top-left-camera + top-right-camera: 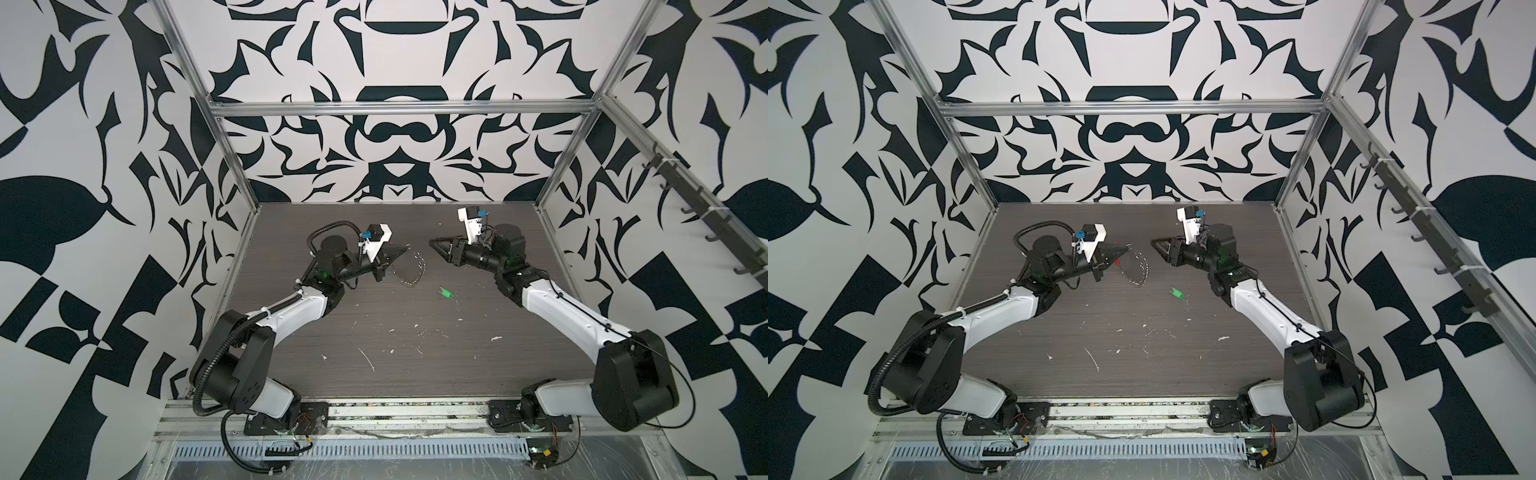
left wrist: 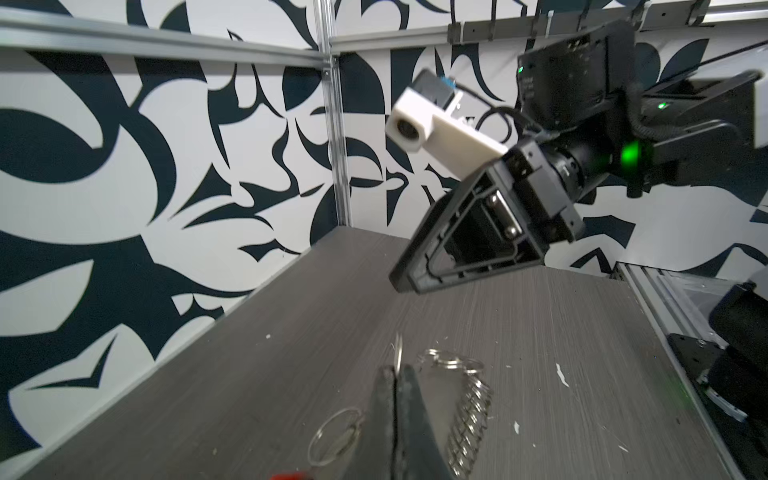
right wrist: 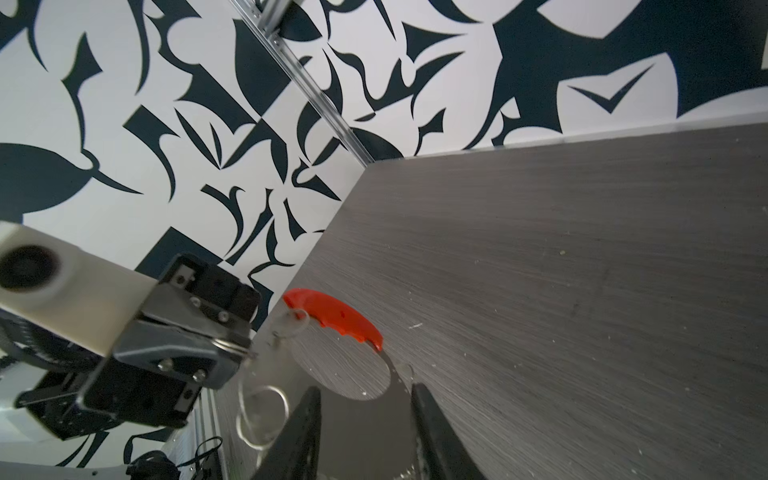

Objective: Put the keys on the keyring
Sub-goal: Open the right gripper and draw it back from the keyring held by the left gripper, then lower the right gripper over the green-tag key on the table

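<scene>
**Loop pinched in my left pincer, green tag lying loose**

My left pincer [image 2: 397, 372] is closed tight on the thin metal band of the keyring [image 2: 469, 415]. Its own wrist view shows this closest, with the silver rings [image 2: 465, 368] dangling beside my fingers. The loop hangs over the far half of the table [image 1: 374, 365]. I cannot tell whether its low end touches the top.

My right pincer [image 3: 365, 390] stands partly apart and grips nothing. Its wrist view shows the keyring's red segment [image 3: 332, 316] plainly, arching over the loop. In a top view it is only a red speck [image 1: 1118, 262] behind my left pincer [image 1: 1128, 248]. In both top views the right pincer [image 1: 432, 241] points at the left pincer [image 1: 409, 248] across a small gap, just beyond the loop.

Only the top views show the green key tag [image 1: 446, 293]. It lies flat about mid-table, a little toward the right edge, near the loop's low end and apart from both pincers.

White flecks [image 1: 368, 359] scar the table toward its near edge.
</scene>
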